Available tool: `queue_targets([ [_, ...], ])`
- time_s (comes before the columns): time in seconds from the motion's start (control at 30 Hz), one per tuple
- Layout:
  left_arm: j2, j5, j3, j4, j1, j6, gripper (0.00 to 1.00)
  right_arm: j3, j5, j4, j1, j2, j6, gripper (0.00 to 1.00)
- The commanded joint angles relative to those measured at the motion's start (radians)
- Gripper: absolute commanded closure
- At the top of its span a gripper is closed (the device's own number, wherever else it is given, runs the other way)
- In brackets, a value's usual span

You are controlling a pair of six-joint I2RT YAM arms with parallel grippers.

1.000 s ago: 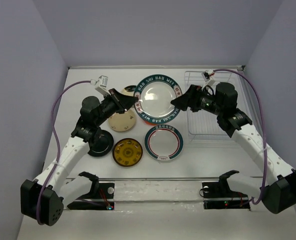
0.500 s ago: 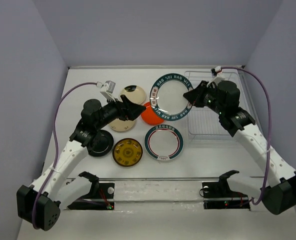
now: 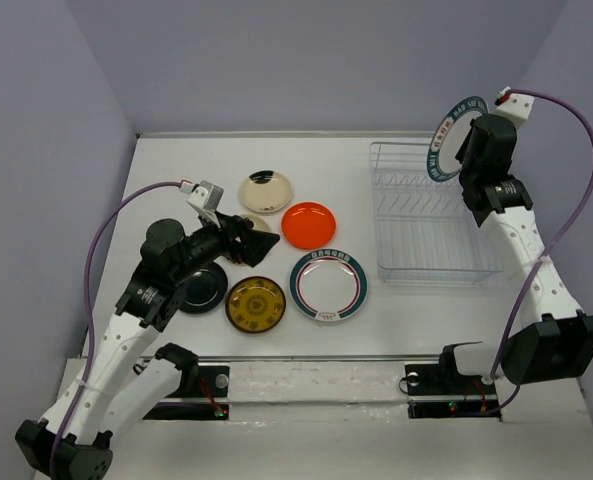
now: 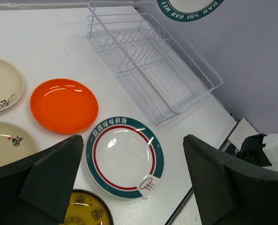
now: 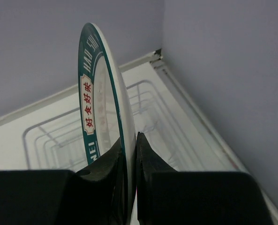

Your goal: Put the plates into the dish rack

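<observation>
Right gripper (image 5: pixel 129 149) is pinched tight on a teal-rimmed plate (image 5: pixel 93 112), held on edge above the dish rack's (image 3: pixel 431 215) far side. Left gripper (image 4: pixel 133 140) is spread wide and empty over the loose plates (image 3: pixel 307 224) lying left.

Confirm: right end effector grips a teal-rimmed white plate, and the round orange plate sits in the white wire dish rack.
Not quite: the top external view shows the round orange plate lying on the table, outside the white wire dish rack.
</observation>
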Motion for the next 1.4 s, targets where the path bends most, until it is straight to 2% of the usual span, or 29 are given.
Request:
queue_targets([
  [0.0,-0.03,0.031,-0.001,-0.012,-0.012,0.056,0.01,-0.053,0.209,0.384,-0.048,0.009,-0.215,0.93],
  [0.03,-0.036,0.025,0.0,-0.013,-0.023,0.06,0.01,-0.085,0.205,0.448,-0.07,0.0,-0.269,0.93],
  [0.1,-0.044,0.003,0.002,-0.037,-0.055,0.071,0.01,-0.128,0.053,0.525,-0.14,-0.009,-0.29,0.93],
  [0.13,-0.05,-0.006,0.002,-0.041,-0.064,0.074,0.01,-0.128,0.035,0.536,-0.151,0.001,-0.306,0.93],
  [0.3,-0.07,-0.038,0.003,-0.058,-0.11,0.085,0.01,-0.093,-0.041,0.512,-0.193,0.096,-0.418,0.93],
  [0.57,-0.088,-0.058,0.006,-0.067,-0.159,0.093,0.01,-0.073,-0.274,0.372,-0.276,0.127,-0.421,0.93],
  [1.03,-0.081,-0.07,0.006,-0.071,-0.169,0.094,0.01,-0.082,-0.319,0.317,-0.329,0.179,-0.513,0.93],
  [1.37,-0.072,-0.07,0.006,-0.073,-0.169,0.093,0.01,-0.104,-0.372,0.314,-0.352,0.202,-0.498,0.93],
])
